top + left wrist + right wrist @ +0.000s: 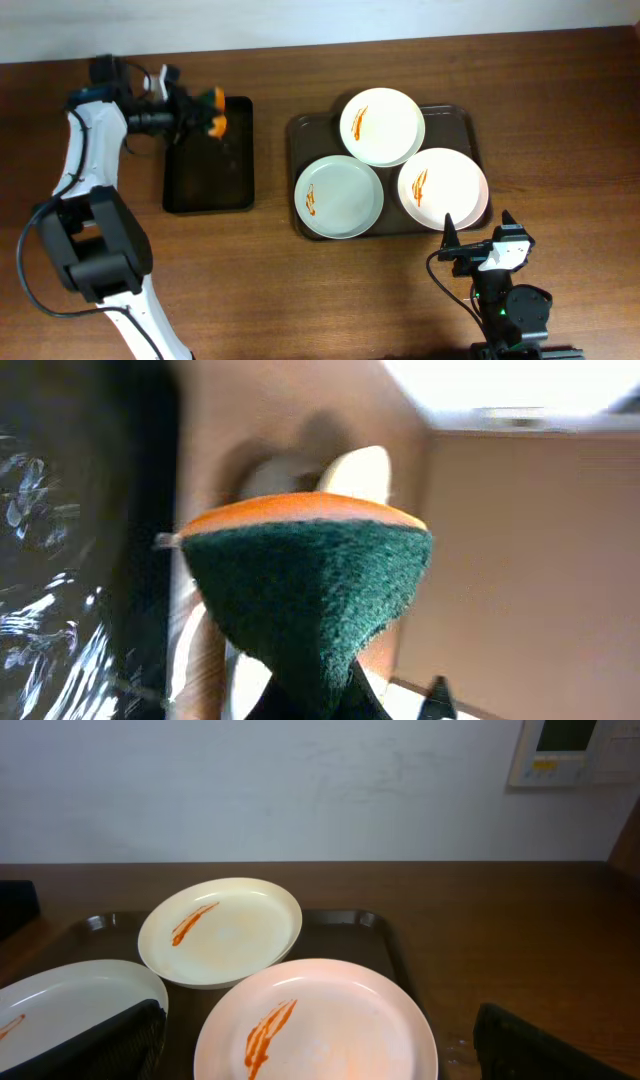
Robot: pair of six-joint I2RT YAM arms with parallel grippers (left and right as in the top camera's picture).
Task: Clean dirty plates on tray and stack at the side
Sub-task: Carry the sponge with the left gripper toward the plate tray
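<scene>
Three white plates with orange sauce streaks sit on the brown tray [460,118]: one at the back [382,126], one front left [338,196], one front right [442,188]. In the right wrist view the back plate [220,930], the right plate [315,1020] and the left plate [60,1000] show. My left gripper [205,110] is shut on a green-and-orange sponge [310,580] above the black tray's [208,190] far end. My right gripper [478,235] is open and empty, at the table's front edge just short of the front right plate.
The black tray holds a film of water [50,630]. Bare wooden table [560,120] lies right of the brown tray and between the two trays. A white wall [300,780] stands behind the table.
</scene>
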